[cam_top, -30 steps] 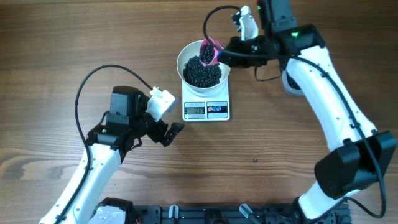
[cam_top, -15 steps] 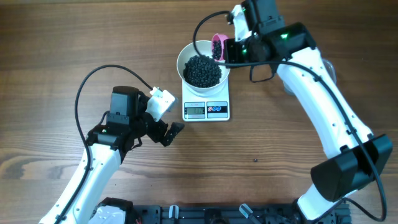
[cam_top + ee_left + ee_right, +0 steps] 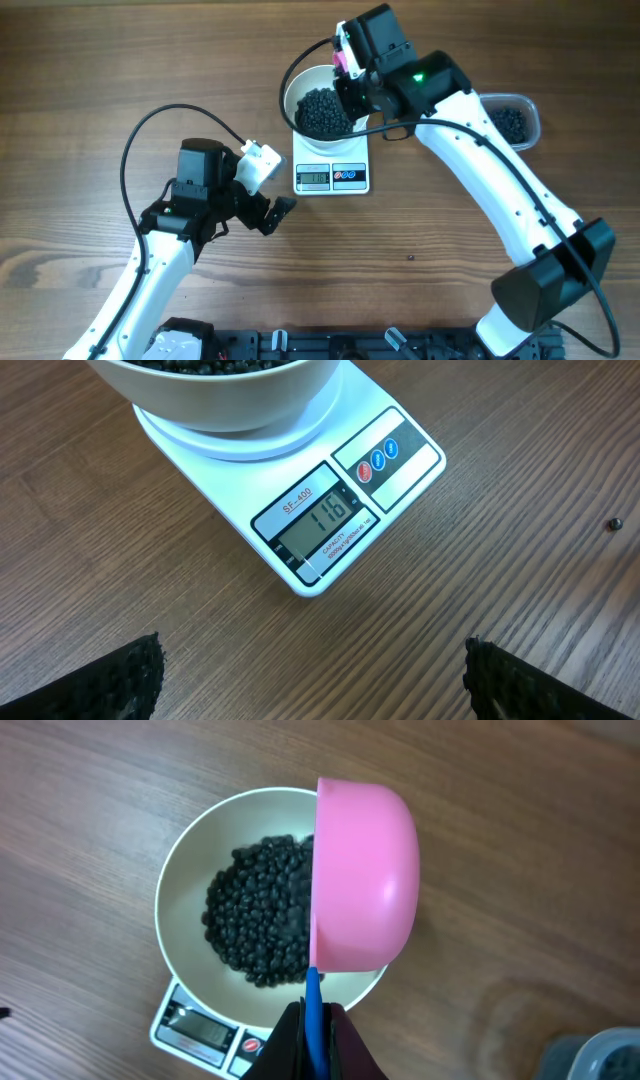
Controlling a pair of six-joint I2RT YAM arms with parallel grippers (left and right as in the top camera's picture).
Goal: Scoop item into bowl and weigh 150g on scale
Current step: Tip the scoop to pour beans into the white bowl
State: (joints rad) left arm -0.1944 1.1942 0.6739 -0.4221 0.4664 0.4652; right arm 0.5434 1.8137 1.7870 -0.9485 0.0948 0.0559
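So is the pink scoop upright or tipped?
Tipped: the scoop shows its rounded back, mouth turned sideways toward the beans in the bowl.

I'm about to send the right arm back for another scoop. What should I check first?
1. Weight at target: not ok; scale reads 116, short of 150.
2. Seating: ok; bowl sits squarely on the scale.
3. Grip: ok; right gripper has its jaws shut on the pink scoop handle.
4. Scoop emptied: cannot tell; its mouth faces away from the wrist camera.
5. Supply: ok; tub holds beans.
6. Clearance: ok; left gripper is open and off the scale.
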